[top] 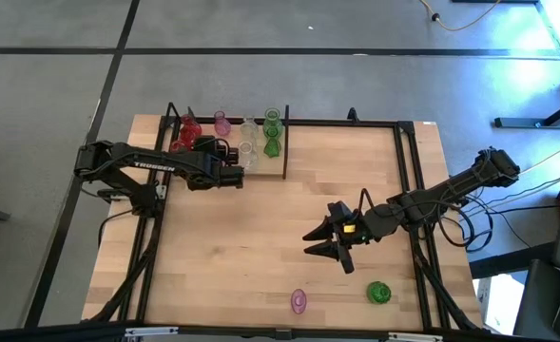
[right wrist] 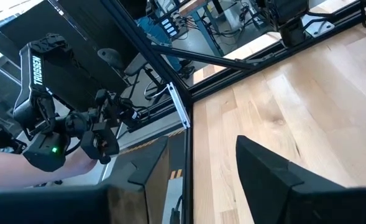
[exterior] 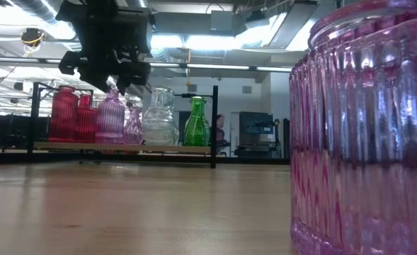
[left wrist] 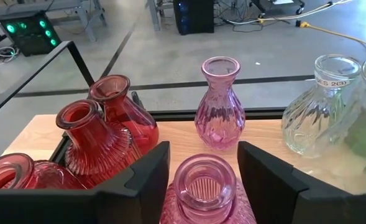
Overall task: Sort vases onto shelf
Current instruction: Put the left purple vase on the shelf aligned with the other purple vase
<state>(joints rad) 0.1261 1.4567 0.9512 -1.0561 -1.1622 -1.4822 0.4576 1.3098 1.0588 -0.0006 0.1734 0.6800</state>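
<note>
The shelf [top: 278, 163] stands at the table's far left and holds red [left wrist: 91, 142], pink [left wrist: 219, 102], clear [left wrist: 322, 106] and green [top: 272, 123] vases, all upright on their bases. My left gripper [left wrist: 204, 165] reaches over the shelf's near side, open. Its fingers stand on either side of the neck of a pink vase [left wrist: 204, 190], with a thin gap on each side. My right gripper [top: 329, 242] hangs open over the table's middle right with nothing between its fingers. A pink vase [top: 299, 301] and a green vase [top: 378, 293] stand near the front edge.
Thin black rods and posts [top: 286, 142] edge the shelf. A black frame [top: 408, 171] runs along the table's right and far sides. In the low view the front pink vase [exterior: 364, 142] fills the right side. Bare wood [top: 241, 256] lies between the shelf and the front vases.
</note>
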